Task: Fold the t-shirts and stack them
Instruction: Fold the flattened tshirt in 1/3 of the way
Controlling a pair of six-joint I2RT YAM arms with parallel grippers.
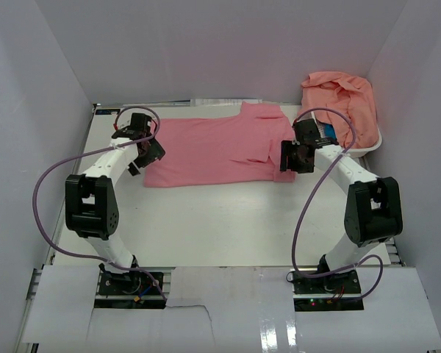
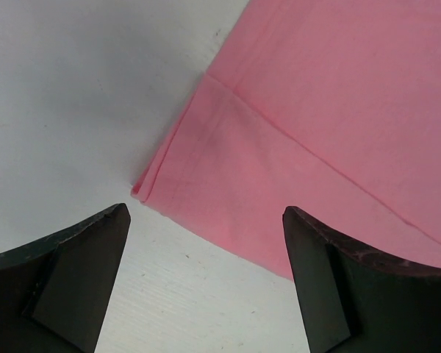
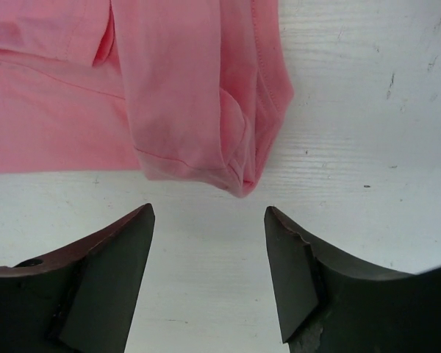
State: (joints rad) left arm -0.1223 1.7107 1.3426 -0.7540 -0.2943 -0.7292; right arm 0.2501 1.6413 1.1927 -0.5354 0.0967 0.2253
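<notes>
A rose-pink t-shirt (image 1: 213,151) lies folded lengthwise on the white table, stretching from left to right. Its left corner (image 2: 143,187) shows doubled layers in the left wrist view. Its sleeve end (image 3: 239,176) hangs folded in the right wrist view. My left gripper (image 1: 148,156) hovers at the shirt's left edge, open, nothing between its fingers (image 2: 81,272). My right gripper (image 1: 295,157) stands over the shirt's right end, open and empty, with bare table between its fingers (image 3: 110,272). More salmon-peach t-shirts (image 1: 342,99) are heaped in a basket at the back right.
The white basket (image 1: 373,143) sits against the right wall, mostly covered by cloth. White walls enclose the table on the left, back and right. Purple cables loop from both arms. Bare table (image 1: 220,220) lies in front of the shirt.
</notes>
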